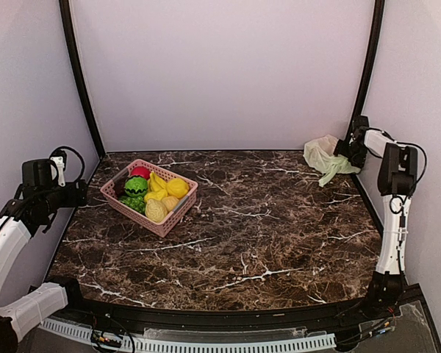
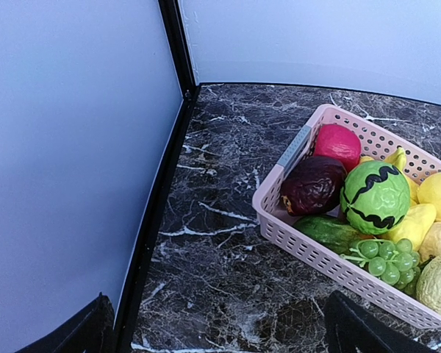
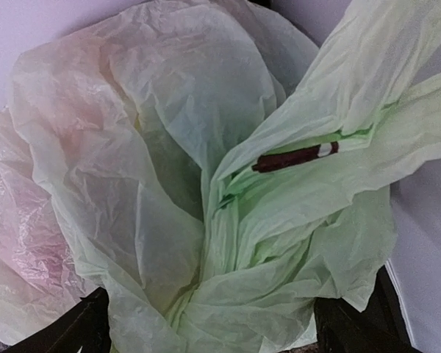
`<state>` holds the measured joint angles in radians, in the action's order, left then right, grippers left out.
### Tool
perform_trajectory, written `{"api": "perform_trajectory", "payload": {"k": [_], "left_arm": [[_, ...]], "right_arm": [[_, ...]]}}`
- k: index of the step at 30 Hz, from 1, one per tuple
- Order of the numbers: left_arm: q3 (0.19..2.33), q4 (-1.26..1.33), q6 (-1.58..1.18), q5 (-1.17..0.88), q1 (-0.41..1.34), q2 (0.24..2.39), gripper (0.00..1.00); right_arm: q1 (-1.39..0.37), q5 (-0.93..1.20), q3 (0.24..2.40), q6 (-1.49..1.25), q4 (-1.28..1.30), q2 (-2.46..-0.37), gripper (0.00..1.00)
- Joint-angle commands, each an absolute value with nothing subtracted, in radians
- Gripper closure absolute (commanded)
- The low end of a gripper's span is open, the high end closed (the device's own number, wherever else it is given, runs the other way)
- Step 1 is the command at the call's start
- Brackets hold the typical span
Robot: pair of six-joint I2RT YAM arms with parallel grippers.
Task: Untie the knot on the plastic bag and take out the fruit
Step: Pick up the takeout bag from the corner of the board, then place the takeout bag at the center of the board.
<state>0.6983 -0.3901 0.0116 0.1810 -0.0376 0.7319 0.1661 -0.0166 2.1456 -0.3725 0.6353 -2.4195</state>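
Left of bag (image 1: 325, 157), basket (image 2: 316, 254) holding bananas (image 1: 157, 182), grapes (image 2: 386, 259)

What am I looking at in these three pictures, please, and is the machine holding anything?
It is a robot with two arms bolted at the near edge of a marble table. The wide picture comes from a fixed camera above and behind them. The other two come from wrist cameras. The left gripper is open and empty, facing a pink basket of toy fruit. The right gripper has its open fingers either side of a pale green bag in the far right corner; no firm grip shows.
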Motion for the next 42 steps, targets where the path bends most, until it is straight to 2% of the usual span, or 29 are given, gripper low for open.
{"api": "perform_trajectory", "payload": {"k": [1,3,6,9,12,17,21,25,32,35,37,39,42], "left_arm": [[0.683,-0.373,0.031,0.161,-0.044,0.721,0.01],[0.681,-0.374,0.031,0.164,-0.044,0.721,0.01],[0.680,-0.373,0.032,0.164,-0.044,0.721,0.01],[0.681,-0.376,0.034,0.170,-0.044,0.719,0.01],[0.679,-0.377,0.035,0.182,-0.044,0.708,0.01],[0.679,-0.376,0.036,0.187,-0.044,0.693,0.01],[0.669,-0.364,0.023,0.148,-0.044,0.659,0.01],[0.696,-0.354,-0.034,0.113,-0.044,0.648,0.01],[0.862,-0.381,-0.275,-0.115,-0.039,0.708,0.04],[0.900,-0.397,-0.359,-0.264,-0.034,0.752,0.08],[0.920,-0.411,-0.383,-0.328,-0.016,0.782,0.11],[0.935,-0.427,-0.392,-0.338,0.039,0.795,0.12],[0.968,-0.448,-0.388,-0.282,0.193,0.788,0.12]], "right_arm": [[0.179,0.064,2.187,-0.355,0.630,-2.475,0.12],[0.179,0.073,2.184,-0.351,0.628,-2.476,0.19],[0.179,0.088,2.153,-0.351,0.603,-2.450,0.35],[0.179,0.093,2.079,-0.356,0.541,-2.382,0.52],[0.178,0.096,2.005,-0.377,0.484,-2.305,0.75],[0.167,0.076,1.873,-0.372,0.429,-2.144,1.00],[0.163,0.065,1.681,-0.341,0.341,-1.938,1.00],[0.161,0.073,1.577,-0.307,0.349,-1.765,1.00],[0.141,0.183,1.426,-0.220,0.413,-1.505,1.00],[0.089,0.232,1.326,-0.216,0.434,-1.388,1.00],[0.047,0.373,1.265,-0.204,0.412,-1.314,1.00],[-0.022,0.510,1.192,-0.200,0.374,-1.250,0.98],[-0.151,0.527,1.122,-0.189,0.371,-1.186,0.98]]}}
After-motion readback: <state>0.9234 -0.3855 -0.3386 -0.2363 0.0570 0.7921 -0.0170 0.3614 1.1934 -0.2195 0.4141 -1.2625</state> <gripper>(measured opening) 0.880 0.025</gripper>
